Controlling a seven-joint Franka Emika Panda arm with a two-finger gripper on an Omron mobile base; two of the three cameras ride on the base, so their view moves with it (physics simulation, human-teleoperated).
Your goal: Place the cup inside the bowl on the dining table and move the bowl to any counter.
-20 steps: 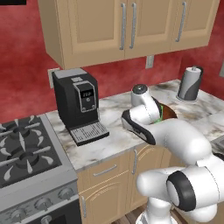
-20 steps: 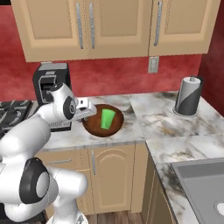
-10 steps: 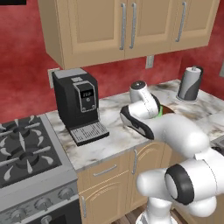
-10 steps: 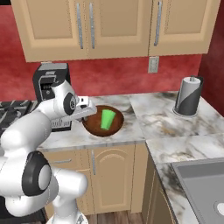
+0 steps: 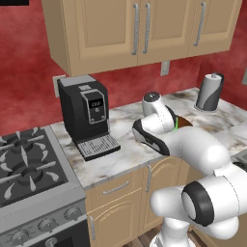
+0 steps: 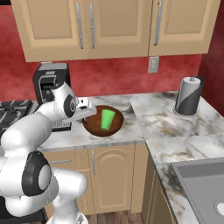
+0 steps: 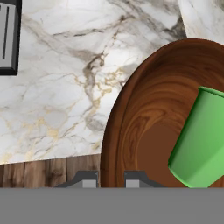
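The gripper (image 7: 110, 178) is pinching the bowl (image 7: 144, 127)'s rim between nearly closed fingers, over the counter (image 6: 131, 131). Just beyond it, the cup (image 6: 107, 119) is lying on its side inside the bowl.

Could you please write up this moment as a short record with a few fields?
cup: green cup lies on its side inside the bowl
bowl: brown bowl is held above the counter, right of the coffee machine
gripper: gripper closed on the bowl's rim, one fingertip on each side of the wall
nearby: paper towel roll on the counter corner; stove left of the coffee machine
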